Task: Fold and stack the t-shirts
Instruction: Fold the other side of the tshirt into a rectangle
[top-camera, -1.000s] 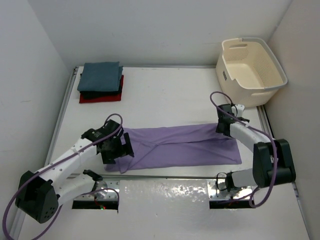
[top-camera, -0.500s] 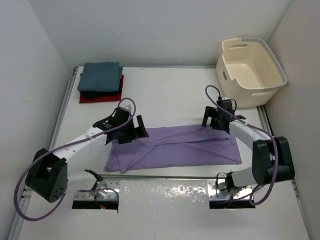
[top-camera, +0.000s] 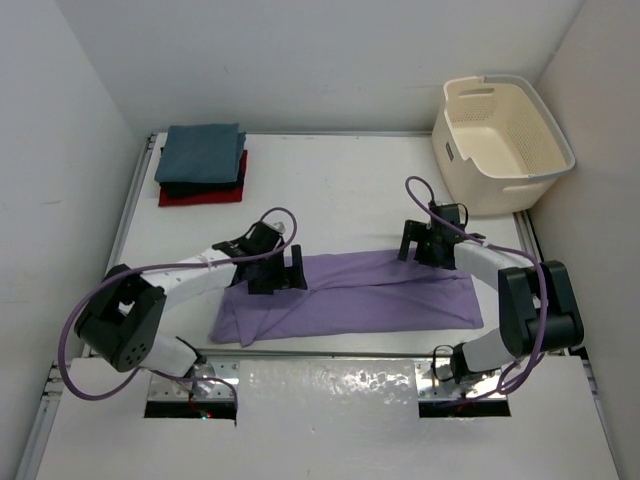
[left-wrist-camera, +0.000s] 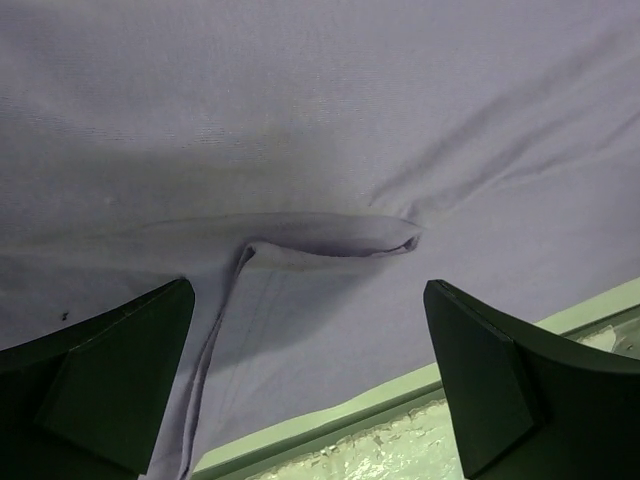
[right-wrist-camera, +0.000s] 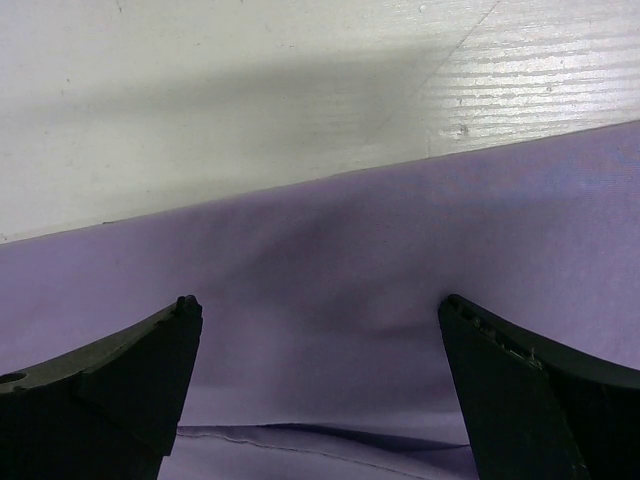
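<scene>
Seen from my remote console, left to right: a folded stack (top-camera: 203, 165) of t-shirts sits at the far-left corner of the white table (top-camera: 330, 190), teal-blue on top, black under it, red at the bottom. The left gripper (top-camera: 281, 272) hovers over the left end of the lavender t-shirt (top-camera: 370, 295), fingers spread wide with only a folded hem between them in its wrist view. The shirt lies flat near the table's front edge as a long band, its long axis running left to right, with soft diagonal creases and a broader left end. The right gripper (top-camera: 420, 245) stands open over the band's far edge, holding nothing, and the cream basket (top-camera: 505, 185) occupies the far-right corner
</scene>
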